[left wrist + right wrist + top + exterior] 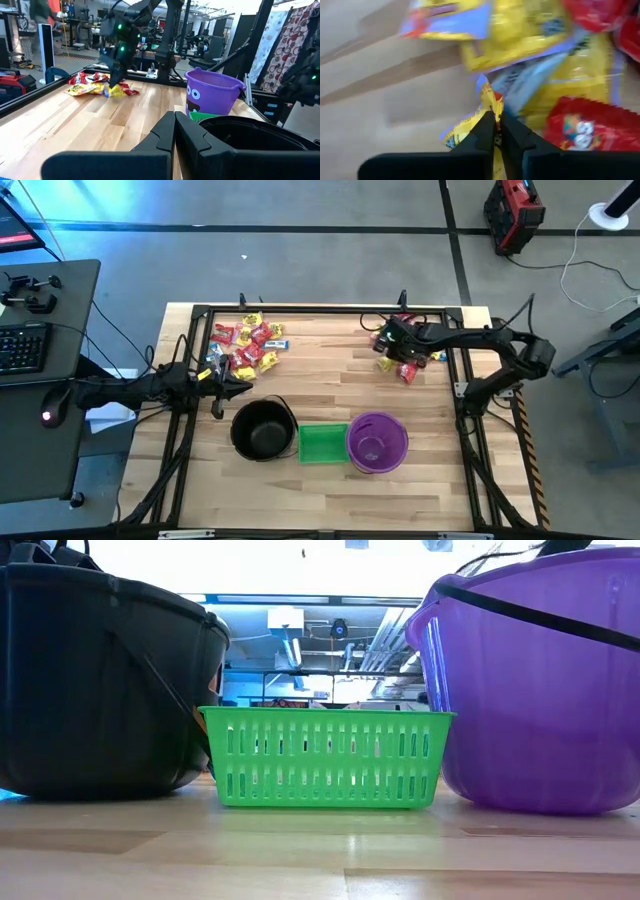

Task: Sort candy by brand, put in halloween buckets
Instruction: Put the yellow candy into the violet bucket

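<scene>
Two heaps of candy in yellow, red and blue-and-white wrappers lie on the wooden table, one at the far left and one at the far right. My right gripper reaches down into the right heap and is shut on a yellow-wrapped candy. My left gripper waits shut at the table's left, beside the black pail. The green basket and the purple bucket stand in a row with the pail near the middle of the table. My right gripper pinches a crumpled end of the yellow wrapper between its two fingertips. The fingers come steeply from above, at the near-left edge of the right heap. The rest of the wrapper trails beneath the fingers; whether it is clear of the table I cannot tell.
In the low view the black pail, green basket and purple bucket fill the foreground. A black frame borders the table. Bare wood lies between the two heaps and the buckets.
</scene>
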You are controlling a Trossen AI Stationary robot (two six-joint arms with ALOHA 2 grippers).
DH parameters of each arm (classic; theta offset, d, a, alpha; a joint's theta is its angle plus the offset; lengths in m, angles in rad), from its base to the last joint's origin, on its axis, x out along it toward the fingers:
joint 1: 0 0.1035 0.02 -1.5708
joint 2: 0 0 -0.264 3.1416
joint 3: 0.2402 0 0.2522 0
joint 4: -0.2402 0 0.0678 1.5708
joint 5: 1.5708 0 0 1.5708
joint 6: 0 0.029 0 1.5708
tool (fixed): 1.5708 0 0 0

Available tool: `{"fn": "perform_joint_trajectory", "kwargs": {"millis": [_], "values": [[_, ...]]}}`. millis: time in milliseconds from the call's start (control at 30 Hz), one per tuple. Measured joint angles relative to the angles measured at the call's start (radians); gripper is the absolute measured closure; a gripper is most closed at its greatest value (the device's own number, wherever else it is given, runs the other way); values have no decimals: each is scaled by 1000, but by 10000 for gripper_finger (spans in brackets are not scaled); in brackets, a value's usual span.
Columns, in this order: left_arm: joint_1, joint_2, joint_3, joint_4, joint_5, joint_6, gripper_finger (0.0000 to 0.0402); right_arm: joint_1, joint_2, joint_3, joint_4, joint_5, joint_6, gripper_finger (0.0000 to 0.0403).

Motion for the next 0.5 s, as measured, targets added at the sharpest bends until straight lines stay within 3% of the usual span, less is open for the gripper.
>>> {"fn": "perform_joint_trajectory", "kwargs": {"millis": [167, 267, 400, 500], "values": [[0, 0, 0, 0, 0, 0, 402, 49, -129, 90, -70, -27, -184, 397], [0, 0, 0, 0, 0, 0, 402, 127, -227, 141, -91, -135, -352, 397], [0, 0, 0, 0, 0, 0, 401, 306, -339, 168, -90, -313, -429, 401], [0, 0, 0, 0, 0, 0, 402, 483, -385, 171, -94, -351, -399, 401]]}}
